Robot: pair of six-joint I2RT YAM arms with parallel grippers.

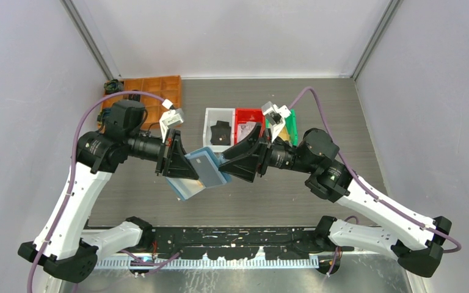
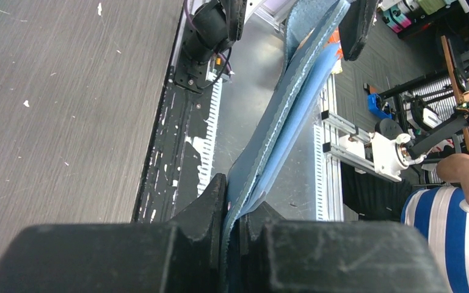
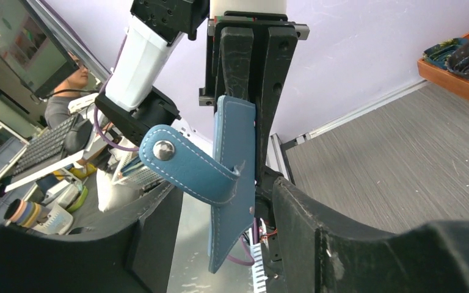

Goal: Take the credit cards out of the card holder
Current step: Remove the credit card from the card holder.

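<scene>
We see the left gripper (image 1: 179,163) clamped on one edge of the teal card holder (image 1: 190,185), holding it aloft mid-frame in the top view, probably so the right gripper (image 1: 229,163), jaws apart around its far end, can reach the pale credit card (image 1: 204,163) inside.

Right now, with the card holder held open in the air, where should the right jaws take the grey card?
Probably take the card by its edge nearest the right gripper, coming from the right with jaws flat across it. The left gripper clamps the opposite side of the card holder, leaving that end free. Mind the snap strap hanging there.
</scene>
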